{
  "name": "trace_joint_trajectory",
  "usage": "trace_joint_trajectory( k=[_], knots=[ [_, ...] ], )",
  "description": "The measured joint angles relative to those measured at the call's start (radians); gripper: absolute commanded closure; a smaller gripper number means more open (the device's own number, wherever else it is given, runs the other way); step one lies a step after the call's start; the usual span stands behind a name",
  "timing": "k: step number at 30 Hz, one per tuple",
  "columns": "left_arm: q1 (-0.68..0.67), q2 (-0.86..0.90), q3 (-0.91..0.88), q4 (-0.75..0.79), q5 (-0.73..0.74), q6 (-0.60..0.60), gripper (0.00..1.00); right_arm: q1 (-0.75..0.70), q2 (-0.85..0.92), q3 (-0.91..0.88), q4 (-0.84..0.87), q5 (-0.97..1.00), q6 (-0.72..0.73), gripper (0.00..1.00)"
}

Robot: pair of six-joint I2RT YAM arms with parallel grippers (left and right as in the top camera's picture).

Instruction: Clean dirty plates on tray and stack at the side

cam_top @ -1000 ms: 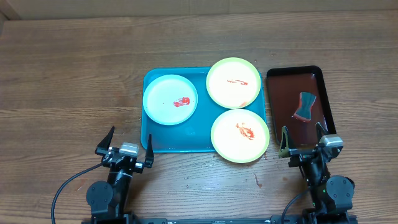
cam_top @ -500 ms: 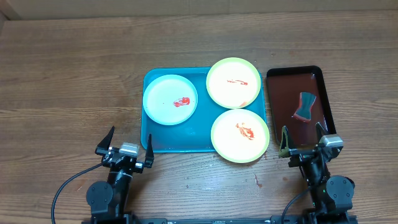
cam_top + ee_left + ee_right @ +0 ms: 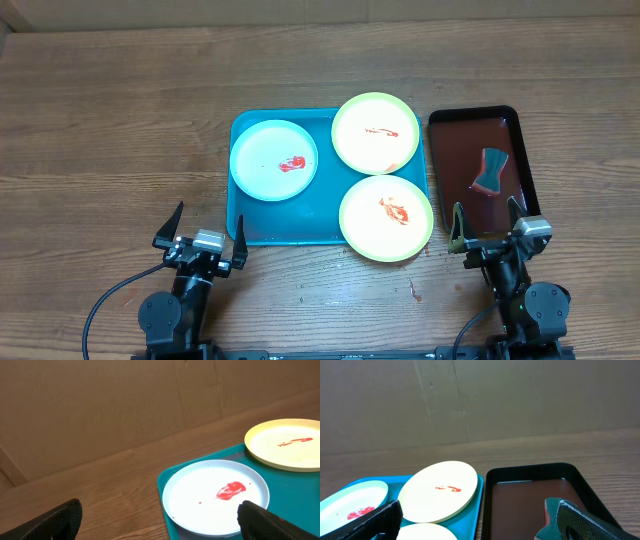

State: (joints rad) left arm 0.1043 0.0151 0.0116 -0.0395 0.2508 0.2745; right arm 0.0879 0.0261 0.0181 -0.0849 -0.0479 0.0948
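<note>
No motion; L tool (image 3: 210, 213) & R tool (image 3: 485, 206) at full spread, empty.

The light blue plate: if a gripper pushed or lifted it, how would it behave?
The light blue plate looks thin and shallow, so probably light and stiff. Lying flat on the smooth turquoise tray, it would likely slide rather than tip.

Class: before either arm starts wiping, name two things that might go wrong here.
1. The near pale yellow-green round plastic plate overhangs the rim of the turquoise rectangular plastic tray; pressing down while wiping might tip it.
2. The red sauce blob on the light blue round plate could smear other plates if stacked half-wiped.
</note>
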Motion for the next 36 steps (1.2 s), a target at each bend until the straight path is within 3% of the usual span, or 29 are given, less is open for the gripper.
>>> trace_joint_trajectory(
  k=[10, 21, 29, 36],
  knots=[
    [0.0, 0.0, 0.0, -0.002, 0.003, 0.018, 0.0, 0.0, 0.0, 0.0, 0.001, -0.005, 0.004, 0.0],
    [0.0, 0.027, 0.026, -0.027, 0.131, -0.037, 0.0, 0.0, 0.024, 0.027, -0.006, -0.11, 0.006, 0.0],
    [0.0, 0.343, 0.356, -0.2, 0.173, -0.058, 0.0, 0.0, 0.283, 0.366, -0.113, -0.157, 0.006, 0.0],
    [0.0, 0.749, 0.771, -0.504, 0.199, -0.059, 0.0, 0.0, 0.623, 0.743, -0.448, -0.188, 0.008, 0.0]
  ],
)
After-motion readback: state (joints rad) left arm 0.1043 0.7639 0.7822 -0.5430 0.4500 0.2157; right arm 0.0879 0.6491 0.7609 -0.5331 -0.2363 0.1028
